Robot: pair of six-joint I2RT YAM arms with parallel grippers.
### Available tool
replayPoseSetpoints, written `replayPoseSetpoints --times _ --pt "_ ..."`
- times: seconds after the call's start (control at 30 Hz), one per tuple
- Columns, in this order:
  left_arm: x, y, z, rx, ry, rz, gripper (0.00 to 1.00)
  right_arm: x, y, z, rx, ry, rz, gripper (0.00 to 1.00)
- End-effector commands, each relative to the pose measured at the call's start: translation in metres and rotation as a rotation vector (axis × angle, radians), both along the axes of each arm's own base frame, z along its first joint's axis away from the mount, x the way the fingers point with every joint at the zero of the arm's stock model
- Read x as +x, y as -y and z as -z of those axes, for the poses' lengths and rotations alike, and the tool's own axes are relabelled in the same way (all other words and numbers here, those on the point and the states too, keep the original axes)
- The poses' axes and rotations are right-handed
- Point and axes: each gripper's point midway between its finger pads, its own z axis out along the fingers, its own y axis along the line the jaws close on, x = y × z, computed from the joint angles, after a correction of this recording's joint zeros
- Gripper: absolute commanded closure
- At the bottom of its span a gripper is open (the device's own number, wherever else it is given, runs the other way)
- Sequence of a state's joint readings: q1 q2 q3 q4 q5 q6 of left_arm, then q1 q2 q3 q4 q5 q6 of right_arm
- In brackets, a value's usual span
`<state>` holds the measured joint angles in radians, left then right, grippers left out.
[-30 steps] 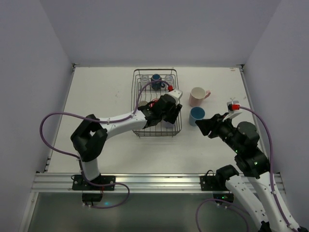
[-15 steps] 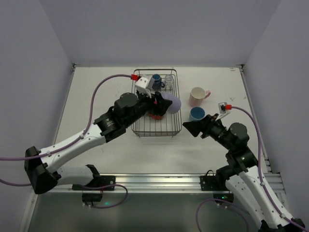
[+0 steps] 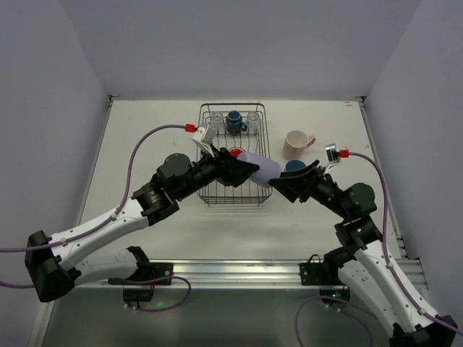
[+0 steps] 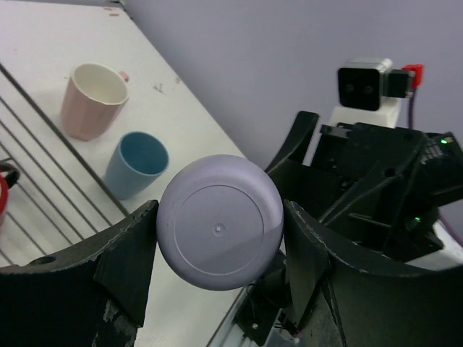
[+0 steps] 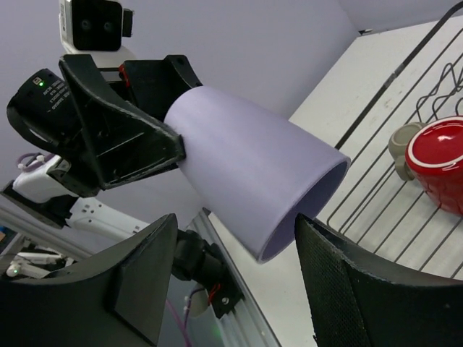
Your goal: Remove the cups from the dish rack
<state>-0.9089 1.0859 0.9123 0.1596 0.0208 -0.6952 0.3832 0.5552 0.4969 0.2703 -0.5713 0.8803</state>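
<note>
My left gripper (image 3: 242,168) is shut on the base of a lavender cup (image 3: 263,169), held on its side above the dish rack's (image 3: 208,195) front right corner. In the left wrist view the cup's round base (image 4: 220,223) sits pinched between both fingers. My right gripper (image 3: 288,182) faces it, open. The cup's open rim (image 5: 304,210) lies between the right fingers (image 5: 141,275) without touching them. In the rack remain a red cup (image 3: 235,153), a dark blue mug (image 3: 234,121) and two clear glasses (image 3: 217,118). A pink mug (image 3: 296,143) and a light blue cup (image 4: 137,163) stand on the table.
The rack's wires (image 5: 376,108) and an olive-green cup (image 5: 405,143) beside the red cup (image 5: 438,163) lie just behind the lavender cup. The pink mug and the light blue cup (image 3: 294,165) stand right of the rack, close behind my right gripper.
My left arm has lifted the lavender cup out of the rack and turned it on its side. My right gripper has opened and moved left from the light blue cup to meet it.
</note>
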Motion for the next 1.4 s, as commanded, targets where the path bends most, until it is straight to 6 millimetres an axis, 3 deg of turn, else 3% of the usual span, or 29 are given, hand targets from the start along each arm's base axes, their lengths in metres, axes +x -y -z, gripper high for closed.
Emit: replayPoseSetpoints --times 0.0,0.13,0.27,0.3,0.37,0.4,0.5,0.53,0.57,0.6,0.67,0.83,1.0,1.13,1.17,1.23,1.37 --pt "-0.02 0.006 -0.042 -0.168 0.032 0.097 0.75 -0.008 -0.007 -0.018 0.048 0.057 -0.06 0.32" --pt "-0.027 0.016 -0.034 -0.212 0.005 0.165 0.75 -0.012 -0.011 -0.029 0.077 0.082 -0.096 0.34" --pt "-0.027 0.026 -0.017 -0.182 -0.029 0.192 0.74 -0.013 -0.008 -0.054 0.121 0.161 -0.082 0.41" --pt "-0.026 0.025 -0.014 -0.172 -0.03 0.186 0.7 -0.012 -0.006 -0.059 0.127 0.174 -0.065 0.46" --pt "-0.025 0.025 -0.01 -0.146 -0.03 0.181 0.62 -0.008 -0.004 -0.061 0.132 0.177 -0.035 0.67" --pt "-0.025 0.022 -0.009 -0.119 -0.02 0.176 0.48 -0.008 -0.003 -0.062 0.134 0.177 -0.028 0.84" --pt "-0.022 0.012 -0.011 -0.063 0.027 0.136 0.24 0.003 -0.001 -0.051 0.07 0.111 0.022 1.0" --pt "-0.023 0.004 -0.007 -0.022 0.023 0.114 0.2 0.008 0.001 -0.046 0.021 0.117 0.05 1.0" --pt "-0.017 -0.004 -0.007 0.003 0.034 0.063 0.14 0.012 0.003 -0.023 -0.054 0.021 0.073 1.0" --pt "-0.019 -0.018 -0.006 0.054 0.058 0.039 0.12 0.016 0.01 -0.032 -0.091 0.024 0.128 1.0" --pt "-0.013 -0.04 0.002 0.13 0.068 -0.053 0.08 0.02 0.023 -0.014 -0.254 -0.042 0.185 1.0" --pt "-0.016 -0.1 0.027 0.385 0.111 -0.182 0.05 0.032 0.072 0.012 -0.611 -0.159 0.374 1.0" --pt "-0.013 -0.158 0.049 0.556 0.114 -0.354 0.05 0.042 0.105 0.027 -0.888 -0.31 0.451 1.0" --pt "-0.014 -0.179 0.068 0.597 0.116 -0.424 0.05 0.054 0.114 0.039 -1.002 -0.376 0.475 1.0" --pt "-0.013 -0.182 0.08 0.621 0.11 -0.431 0.05 0.057 0.114 0.039 -1.014 -0.384 0.472 1.0" --pt "-0.012 -0.183 0.084 0.611 0.117 -0.441 0.05 0.065 0.111 0.049 -1.053 -0.419 0.452 1.0" --pt "-0.012 -0.174 0.094 0.624 0.112 -0.382 0.06 0.081 0.102 0.049 -1.081 -0.442 0.425 1.0"
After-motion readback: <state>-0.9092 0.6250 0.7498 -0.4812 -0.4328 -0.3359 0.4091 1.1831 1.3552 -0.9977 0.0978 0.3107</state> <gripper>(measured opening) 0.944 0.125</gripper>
